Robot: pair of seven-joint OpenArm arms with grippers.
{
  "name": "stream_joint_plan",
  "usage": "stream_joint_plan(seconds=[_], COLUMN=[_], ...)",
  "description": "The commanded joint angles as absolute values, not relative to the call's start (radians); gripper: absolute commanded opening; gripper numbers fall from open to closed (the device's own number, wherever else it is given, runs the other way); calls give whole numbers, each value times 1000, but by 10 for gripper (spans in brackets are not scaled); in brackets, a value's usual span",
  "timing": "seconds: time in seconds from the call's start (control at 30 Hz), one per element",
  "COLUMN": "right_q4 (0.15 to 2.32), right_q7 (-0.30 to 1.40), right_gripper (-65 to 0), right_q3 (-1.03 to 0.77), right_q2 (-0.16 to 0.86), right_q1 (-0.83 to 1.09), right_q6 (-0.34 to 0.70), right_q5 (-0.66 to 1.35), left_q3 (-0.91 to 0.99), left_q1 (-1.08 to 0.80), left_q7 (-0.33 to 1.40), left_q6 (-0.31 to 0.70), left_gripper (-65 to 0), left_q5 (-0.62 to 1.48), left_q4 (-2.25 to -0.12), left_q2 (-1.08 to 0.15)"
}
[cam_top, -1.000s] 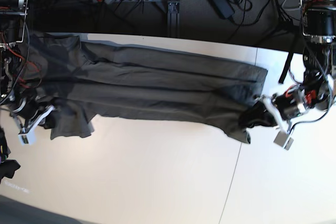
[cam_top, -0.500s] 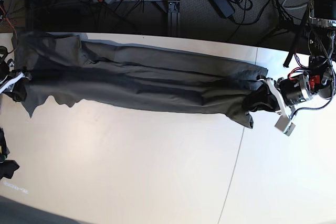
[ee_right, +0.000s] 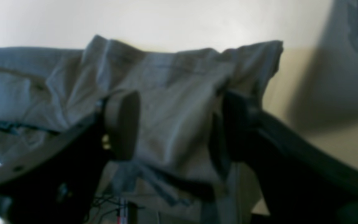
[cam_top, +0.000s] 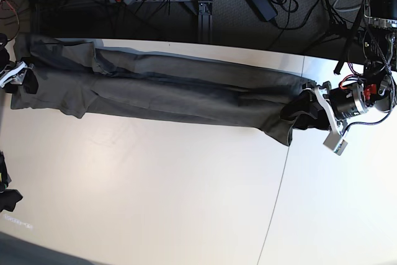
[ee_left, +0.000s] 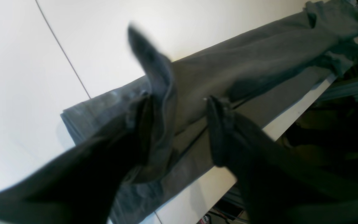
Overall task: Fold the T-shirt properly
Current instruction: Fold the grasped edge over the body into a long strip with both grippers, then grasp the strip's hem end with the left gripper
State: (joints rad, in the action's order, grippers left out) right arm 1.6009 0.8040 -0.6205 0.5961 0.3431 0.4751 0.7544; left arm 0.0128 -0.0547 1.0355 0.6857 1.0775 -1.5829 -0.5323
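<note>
Nearest the base camera lies bare worktop (cam_top: 155,203), with a thin seam line (cam_top: 276,197) running across it towards the T-shirt (cam_top: 186,94); nothing stands on this stretch except a small black lumpy object (cam_top: 7,198) at the worktop's left edge, well apart from the T-shirt.

Beyond that the T-shirt lies as a long narrow band along the far side of the worktop, pulled out lengthwise between the two arms; one corner droops from its near edge beside the seam line.

At the T-shirt's end on the view's right, the left pincer (cam_top: 313,108) holds bunched cloth; in the left wrist view the left pincer (ee_left: 179,124) has a ridge of fabric rising against one finger (ee_left: 141,124), yet the fingers stand apart, so whether it truly pinches I cannot tell.

At the T-shirt's opposite end, the right pincer (cam_top: 22,74) sits at the cloth's edge; in the right wrist view the right pincer (ee_right: 176,124) stands spread, with cloth draped between its fingers (ee_right: 123,121) and no clamping visible.

Judgement on the step in hand, tensioning and laying the band flat: both ends should be gripped firmly before any pull; tension should be equal and along the T-shirt's length, so the layers do not shear; the drooping corner near the seam line wants tucking level before the next fold; a loose right grip risks the end slipping and creasing.
</note>
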Motion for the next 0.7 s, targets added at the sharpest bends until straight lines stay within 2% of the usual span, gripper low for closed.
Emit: stream_joint_plan(seconds=[0.0, 0.07, 0.23, 0.43, 0.67], right_q4=[1617, 1617, 1620, 1625, 1625], right_q7=[778, 773, 767, 767, 767], right_gripper=[-225, -225, -226, -226, -226], right_q3=[-635, -635, -635, -635, -635], right_q2=[614, 612, 612, 608, 589], right_q1=[327, 321, 315, 272, 273], right_q6=[527, 527, 527, 528, 528], right_q5=[766, 767, 769, 787, 793], left_q3=[30, 62, 192, 227, 227], left_q1=[-39, -43, -96, -165, -183], left_q7=[1009, 997, 932, 897, 884], left_q6=[698, 698, 698, 698, 698], left_gripper=[-314, -305, -212, -212, -212], left_q5=[1080, 1056, 964, 949, 947], left_q4=[-1598, -1597, -1593, -1539, -1437], left_q2=[-549, -550, -549, -538, -463])
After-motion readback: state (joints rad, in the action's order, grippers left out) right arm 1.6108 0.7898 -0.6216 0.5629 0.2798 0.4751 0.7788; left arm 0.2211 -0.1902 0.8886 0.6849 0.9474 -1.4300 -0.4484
